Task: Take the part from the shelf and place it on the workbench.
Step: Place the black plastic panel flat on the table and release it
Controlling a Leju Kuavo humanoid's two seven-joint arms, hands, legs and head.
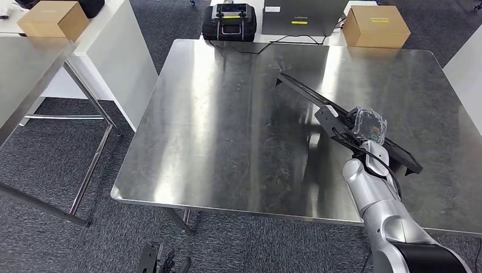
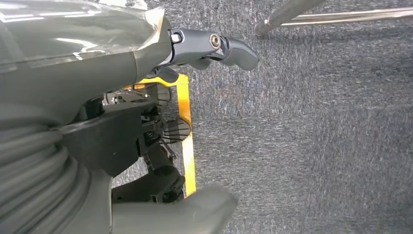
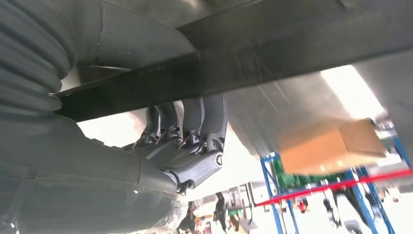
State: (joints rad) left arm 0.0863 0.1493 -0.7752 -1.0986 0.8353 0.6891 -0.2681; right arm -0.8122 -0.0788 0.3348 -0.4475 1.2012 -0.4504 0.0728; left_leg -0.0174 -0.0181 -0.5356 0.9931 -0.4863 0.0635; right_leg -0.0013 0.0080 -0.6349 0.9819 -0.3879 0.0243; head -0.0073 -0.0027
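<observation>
The part point(image 1: 301, 91) is a long, flat black bar, slanting over the right half of the steel workbench point(image 1: 216, 131). My right hand point(image 1: 366, 128) grips it near its nearer end. In the right wrist view the dark fingers point(image 3: 195, 126) curl around the bar point(image 3: 292, 53) from below. The bar's far tip sits low over the tabletop, and I cannot tell whether it touches. My left hand point(image 2: 204, 53) hangs beside my body above the grey carpet, fingers and thumb apart, holding nothing.
Beyond the workbench's far edge stand a black case point(image 1: 229, 21), a dark laptop point(image 1: 301, 17) and a cardboard box point(image 1: 375, 25). A second steel table point(image 1: 28, 68) stands to the left, behind it a white cabinet point(image 1: 122, 51) with another box point(image 1: 54, 18).
</observation>
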